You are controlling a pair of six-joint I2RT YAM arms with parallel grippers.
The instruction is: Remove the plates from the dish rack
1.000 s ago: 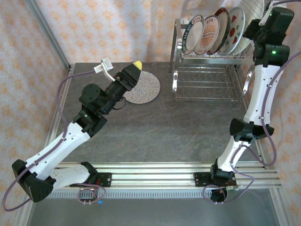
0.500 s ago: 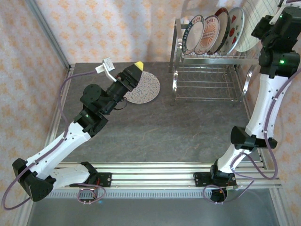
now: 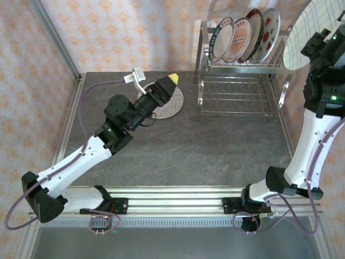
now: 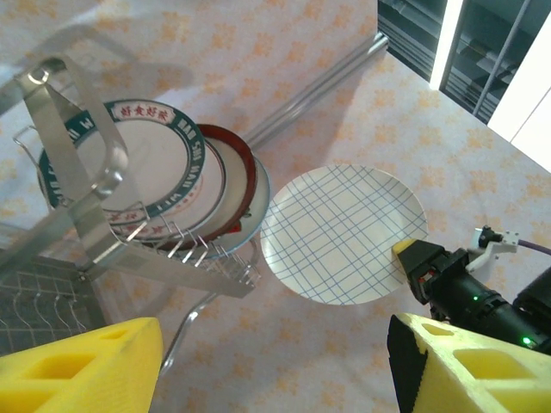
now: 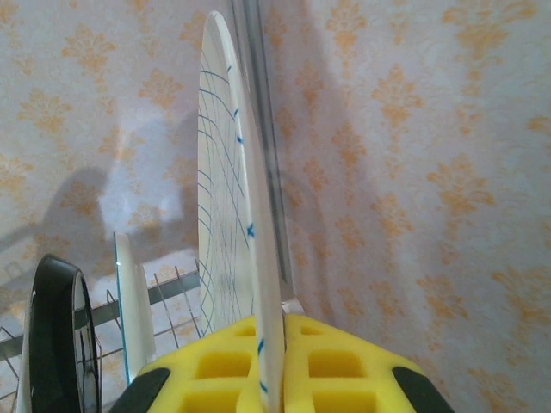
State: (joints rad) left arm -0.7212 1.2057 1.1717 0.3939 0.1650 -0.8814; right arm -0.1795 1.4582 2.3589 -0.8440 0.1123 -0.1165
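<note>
- From above: right gripper (image 3: 312, 43) raised high at the right edge, fingers closed on the rim of the plaid plate (image 3: 299, 38), with the plate upright and face-on beside the right end of the dish rack (image 3: 240, 81).
- Same view: four upright plates (image 3: 238, 40) slotted side by side in the rack's upper shelf, at the far right of the table (image 3: 188, 145). Lower wire shelf bare.
- Same view: left gripper (image 3: 168, 85) stretched over the speckled plate (image 3: 171, 105), which lies flat on the table well to the left of the rack. Finger gap hard to judge from here.
- Left wrist: own yellow fingers (image 4: 82, 366) wide apart at the bottom corners, nothing between them.
- Same view: plaid plate (image 4: 344, 234) face-on just right of the rack (image 4: 172, 258), pinched at its right rim by a yellow finger (image 4: 413, 251) of the right gripper. Row of upright plates (image 4: 155, 172) leaning in the slots, teal-rimmed one in front.
- Right wrist: plaid plate (image 5: 228, 215) edge-on, upright, clamped tight between the two yellow fingers (image 5: 336, 370).
- Same view: down to the left, a pale plate (image 5: 133, 318) and a dark-rimmed plate (image 5: 52, 344) standing in the rack wires (image 5: 176, 288), patterned wall (image 5: 413, 172) behind.
</note>
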